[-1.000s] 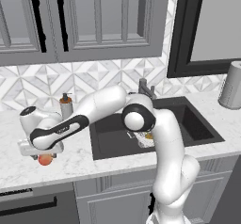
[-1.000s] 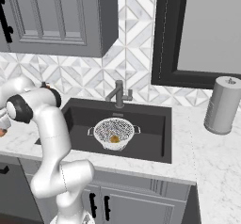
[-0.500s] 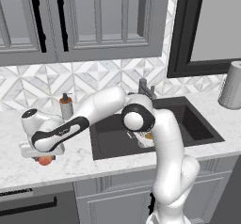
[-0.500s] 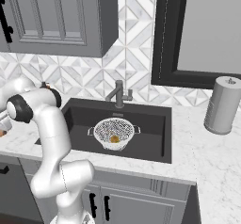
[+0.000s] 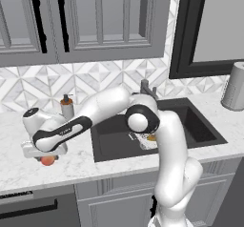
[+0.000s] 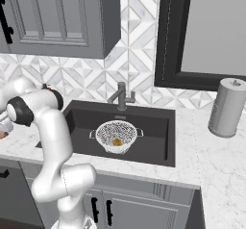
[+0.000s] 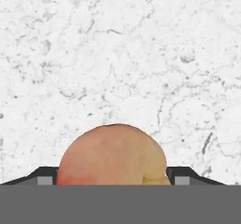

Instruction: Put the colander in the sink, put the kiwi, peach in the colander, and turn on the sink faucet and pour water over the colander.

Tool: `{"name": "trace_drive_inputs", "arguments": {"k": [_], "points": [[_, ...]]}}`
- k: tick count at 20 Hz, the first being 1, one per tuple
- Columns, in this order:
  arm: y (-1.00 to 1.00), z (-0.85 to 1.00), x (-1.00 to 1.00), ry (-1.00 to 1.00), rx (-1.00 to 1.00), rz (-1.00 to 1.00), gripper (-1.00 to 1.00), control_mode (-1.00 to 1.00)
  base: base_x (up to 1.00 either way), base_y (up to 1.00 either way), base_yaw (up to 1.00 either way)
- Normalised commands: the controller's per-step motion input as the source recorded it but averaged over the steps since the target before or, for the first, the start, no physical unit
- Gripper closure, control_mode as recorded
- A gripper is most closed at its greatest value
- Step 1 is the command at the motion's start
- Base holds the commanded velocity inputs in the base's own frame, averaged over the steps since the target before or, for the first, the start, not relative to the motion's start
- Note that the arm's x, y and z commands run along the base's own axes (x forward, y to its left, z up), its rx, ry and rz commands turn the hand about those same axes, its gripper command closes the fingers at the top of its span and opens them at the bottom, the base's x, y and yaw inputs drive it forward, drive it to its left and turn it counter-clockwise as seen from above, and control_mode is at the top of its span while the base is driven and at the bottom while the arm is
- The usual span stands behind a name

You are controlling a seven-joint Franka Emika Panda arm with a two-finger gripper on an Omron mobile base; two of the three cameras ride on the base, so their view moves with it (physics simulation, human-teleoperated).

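- Since a second ago the jaws have drawn in around the peach, going from wide apart to snug against it; the arm has barely shifted.
- Now the gripper is down on the white marble counter left of the sink, clamped on the peach, with a dark fingertip pressed to either side of the fruit.
- That peach sits on the marble, under the hand.
- Over in the sink basin stands the colander, with the kiwi lying in its bottom.
- Behind the basin rises the sink faucet.
- Further right on the counter stands a paper towel roll.
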Motion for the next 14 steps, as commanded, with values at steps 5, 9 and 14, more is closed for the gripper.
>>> {"name": "trace_drive_inputs", "arguments": {"k": [5,9,14], "points": [[-0.67,0.16,0.00,0.00,0.00,0.00,1.00,-1.00,0.00,0.00,0.00],[-0.81,0.08,0.00,0.00,0.00,0.00,1.00,-1.00,0.00,0.00,0.00],[-0.90,0.03,0.00,0.00,0.00,0.00,1.00,-1.00,0.00,0.00,0.00]]}}
